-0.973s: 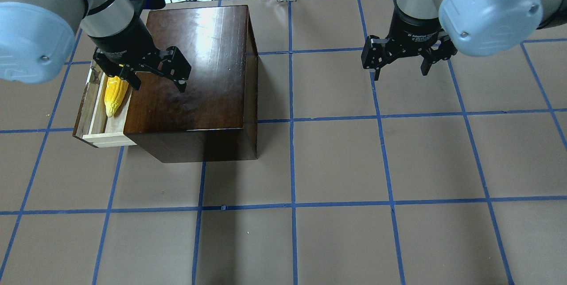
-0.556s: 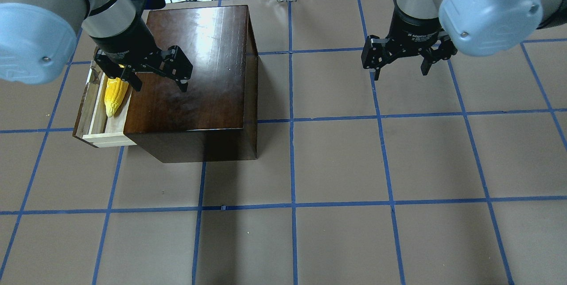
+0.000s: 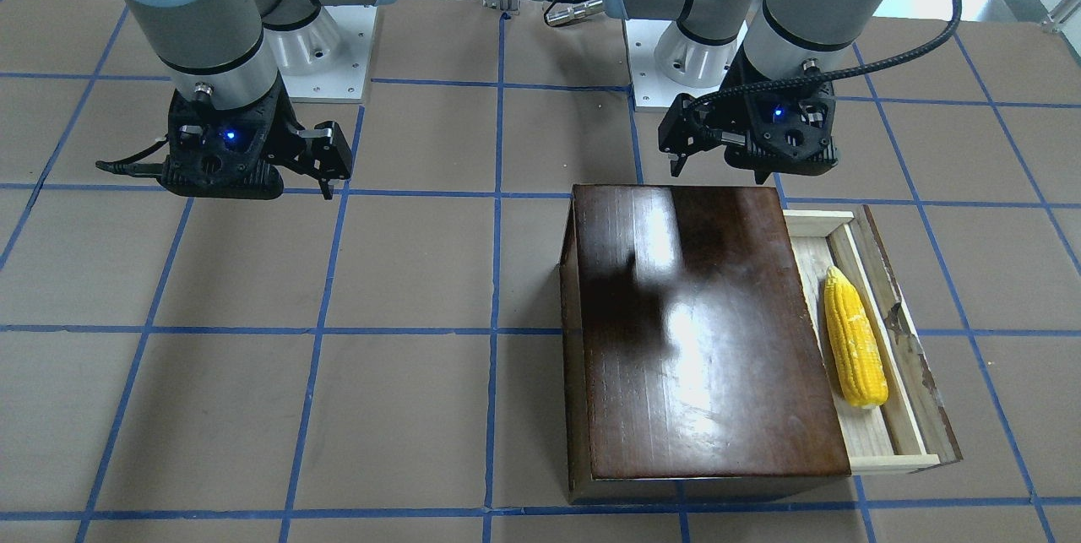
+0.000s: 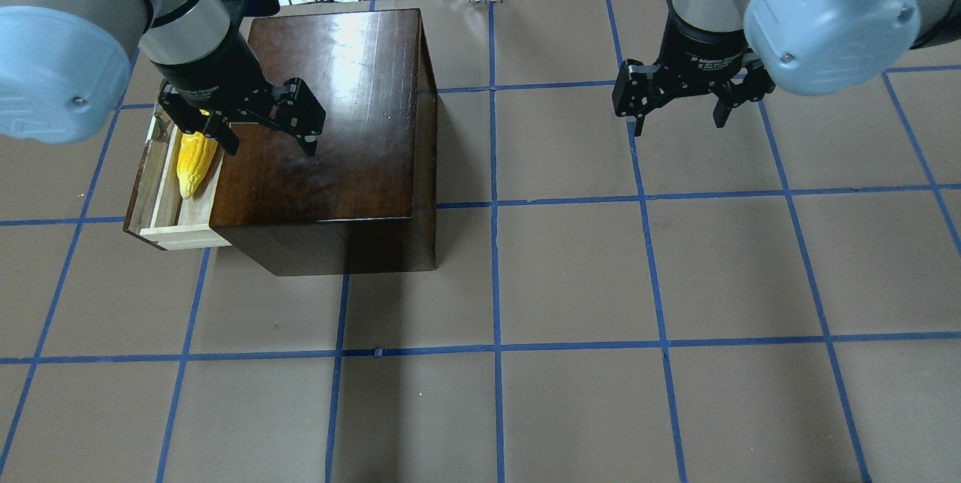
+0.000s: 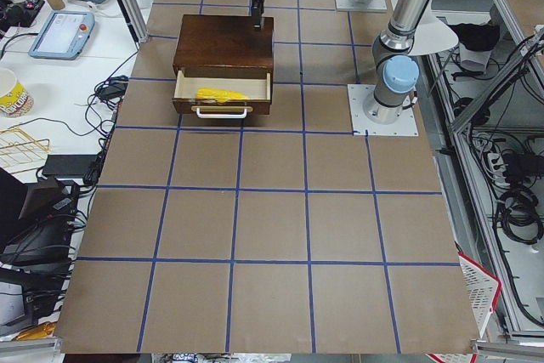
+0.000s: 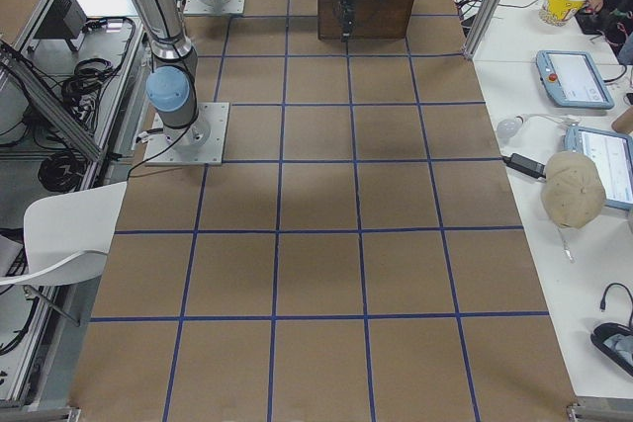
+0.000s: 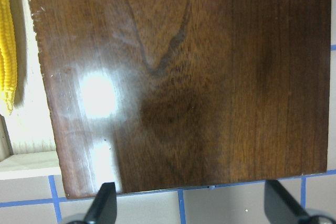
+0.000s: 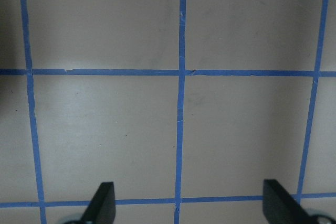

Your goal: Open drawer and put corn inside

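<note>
The left end effector [image 4: 269, 139] is hanging spread wide and empty over the glossy dark-brown box [image 3: 701, 332]. The right end effector [image 4: 678, 125] is also hanging spread, over bare worktop [image 3: 405, 357], well apart. The toy corn cob [image 3: 855, 339] is lying lengthwise inside the pulled-out drawer [image 3: 920, 382] (its tip pointing toward the robot). Both steps are looking done to me; perhaps only withdrawing the arms is remaining.

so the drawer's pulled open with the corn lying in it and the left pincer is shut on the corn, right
Not quite. The drawer is open and the corn lies in it, but the left pincer is open and empty, over the box. The left wrist view shows it spread wide, the corn off to one side.
</note>
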Motion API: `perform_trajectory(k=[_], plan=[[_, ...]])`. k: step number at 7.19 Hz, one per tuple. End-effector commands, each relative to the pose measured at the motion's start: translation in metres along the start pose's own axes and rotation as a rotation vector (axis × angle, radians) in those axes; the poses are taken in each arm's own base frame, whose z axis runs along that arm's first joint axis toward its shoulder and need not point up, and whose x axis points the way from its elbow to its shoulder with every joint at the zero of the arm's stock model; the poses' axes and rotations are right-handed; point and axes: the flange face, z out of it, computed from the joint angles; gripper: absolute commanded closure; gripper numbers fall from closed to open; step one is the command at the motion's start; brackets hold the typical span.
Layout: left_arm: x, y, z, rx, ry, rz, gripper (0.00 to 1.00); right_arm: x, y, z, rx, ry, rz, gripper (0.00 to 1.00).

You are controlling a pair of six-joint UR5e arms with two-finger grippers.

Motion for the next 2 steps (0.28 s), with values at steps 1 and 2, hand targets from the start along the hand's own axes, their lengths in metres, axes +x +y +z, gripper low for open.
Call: perform_trajectory(k=[1, 2], plan=[[-0.0008, -0.0010, -0.0004, 0.004, -0.008, -0.001, 0.00, 0.0000, 0.0000, 0.0004, 0.000, 0.000, 0.000, 0.00], [-0.0007, -0.0007, -0.0013, 0.007, -0.007, -0.001, 0.00, -0.0001, 0.0000, 0.0004, 0.000, -0.001, 0.000, 0.00]])
